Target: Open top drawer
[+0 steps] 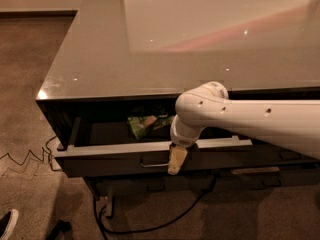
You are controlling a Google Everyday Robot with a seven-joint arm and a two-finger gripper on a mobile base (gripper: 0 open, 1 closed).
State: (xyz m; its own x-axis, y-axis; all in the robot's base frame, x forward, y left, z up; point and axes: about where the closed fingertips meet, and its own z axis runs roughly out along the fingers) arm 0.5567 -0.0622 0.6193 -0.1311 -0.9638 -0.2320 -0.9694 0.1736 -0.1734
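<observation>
Top drawer point(110, 166) partly open; gripper point(176, 160) at its bar handle point(152, 163).
Inside: green packet point(145, 125) toward the back. Cannot tell the gripper's hold.

single white arm point(270, 121) spans in from the right edge; long link lies near-horizontal, pointing left, thickest at the edge of view and narrowing toward its end; a few small dark dots along its side; link ends in a rounded joint housing point(201, 101) near centre of view; there the wrist point(184, 133) turns down and slightly left, a short pale cylinder; gripper point(176, 161) hangs directly below the wrist, lower centre of view, tan-coloured, tip pointing down at a slight tilt
</observation>
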